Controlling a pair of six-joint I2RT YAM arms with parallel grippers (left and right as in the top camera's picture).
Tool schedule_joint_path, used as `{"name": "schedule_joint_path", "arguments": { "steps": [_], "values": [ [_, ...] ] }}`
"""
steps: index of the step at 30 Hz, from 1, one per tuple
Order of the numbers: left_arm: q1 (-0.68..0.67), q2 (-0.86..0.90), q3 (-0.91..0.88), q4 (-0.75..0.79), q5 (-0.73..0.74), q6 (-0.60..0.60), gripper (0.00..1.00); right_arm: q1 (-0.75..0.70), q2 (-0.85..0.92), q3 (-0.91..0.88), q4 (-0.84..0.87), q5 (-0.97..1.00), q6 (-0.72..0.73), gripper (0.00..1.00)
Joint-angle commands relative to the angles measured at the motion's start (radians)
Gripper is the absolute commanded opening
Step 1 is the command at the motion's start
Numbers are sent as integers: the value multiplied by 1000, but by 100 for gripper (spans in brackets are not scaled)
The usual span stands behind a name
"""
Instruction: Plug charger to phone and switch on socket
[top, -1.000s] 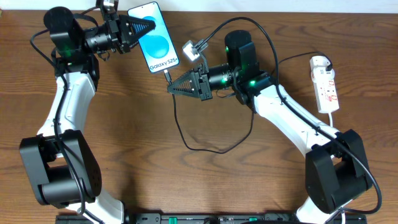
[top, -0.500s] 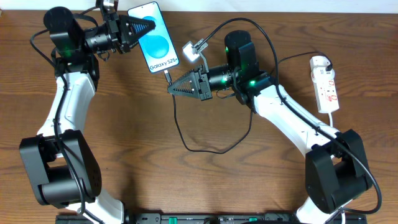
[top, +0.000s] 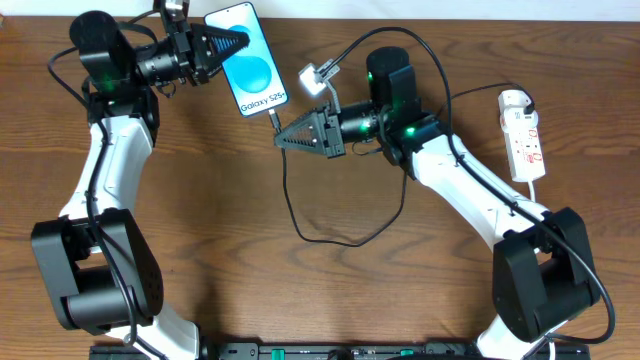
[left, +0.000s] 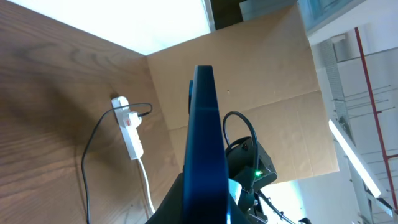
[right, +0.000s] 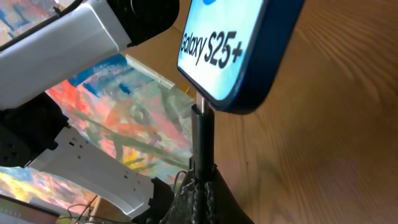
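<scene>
I have 2 pincers at work. My left pincer (top: 243, 44) is pressed onto the phone (top: 250, 68) and holds it above the far side of the table (top: 200, 200), blue screen up, its lower end turned toward my other arm. From my left wrist the phone (left: 206, 149) shows edge-on, a dark blue blade between my fingers.

My right pincer (top: 279, 142) is clamped on the charger (top: 330, 241) just behind its plug tip. From my right wrist the plug (right: 200, 140) stands straight up out of my fingers and meets the bottom edge of the phone (right: 236, 50); how deep it sits I cannot tell.

The black cable drops from my grip, loops on the wood between my 2 arms, then passes under my right arm toward the socket (top: 524, 135). It lies well apart at the far right; its switch position is too small to read.
</scene>
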Motion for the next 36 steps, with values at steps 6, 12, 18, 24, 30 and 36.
{"name": "schedule_joint_path", "arguments": {
  "steps": [6, 12, 18, 24, 30, 36],
  "values": [
    [-1, -4, 16, 12, 22, 22, 8, -7, -26, -3, 12, 2, 8, 1],
    [-1, -4, 16, 12, 20, 21, 7, -2, -26, -3, 6, 5, 8, 1],
    [-1, -4, 16, 12, 20, 22, 7, 13, -24, -3, -8, 9, 7, 1],
    [-1, -4, 16, 12, 21, 22, 8, 18, -24, -3, -8, 12, 8, 1],
    [-1, -4, 16, 12, 21, 22, 7, 19, -24, -3, -8, 13, 8, 1],
    [-2, -4, 16, 12, 21, 22, 8, 19, -24, -3, -8, 17, 8, 1]
  ]
}}
